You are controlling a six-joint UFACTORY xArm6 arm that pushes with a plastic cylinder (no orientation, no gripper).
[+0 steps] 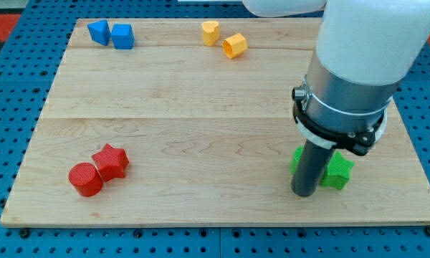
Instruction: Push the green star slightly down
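The green star (338,173) lies on the wooden board (201,122) at the view's lower right. A second green block (298,159) sits just left of it, mostly hidden behind my rod, so its shape cannot be made out. My tip (304,192) rests on the board in front of the two green blocks, touching or nearly touching the star's left side and slightly below it. The arm's white and grey body hides the area above the star.
A red cylinder (84,179) and a red star (111,161) touch at the lower left. Two blue blocks (98,31) (122,36) sit at the top left. Two yellow blocks (211,32) (234,45) sit at the top middle.
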